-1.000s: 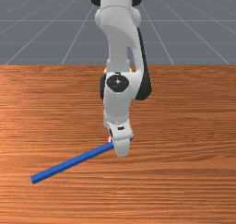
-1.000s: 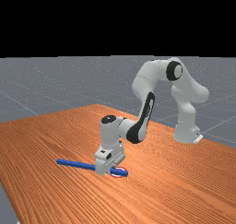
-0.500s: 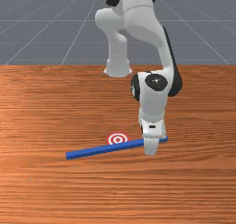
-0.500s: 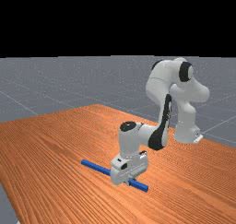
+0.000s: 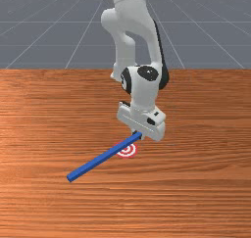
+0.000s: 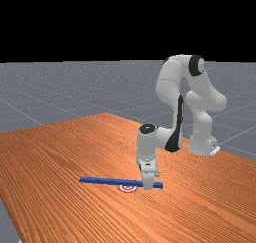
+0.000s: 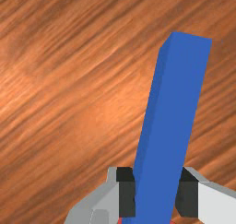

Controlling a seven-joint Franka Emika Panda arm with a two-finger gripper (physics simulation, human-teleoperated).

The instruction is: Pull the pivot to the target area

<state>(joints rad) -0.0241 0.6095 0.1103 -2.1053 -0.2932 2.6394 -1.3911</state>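
Reached over the table (image 5: 196, 198) with the arm (image 5: 144, 94). Had the bar (image 5: 95, 162) slanting off toward the front view's lower left, pinched from both sides near one end in the claw (image 5: 138, 134). Laid its length across part of the target (image 5: 128, 151), leaving red and white rings visible beside it.

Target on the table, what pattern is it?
The target has red and white rings, one inside another. It shows best in the front view.
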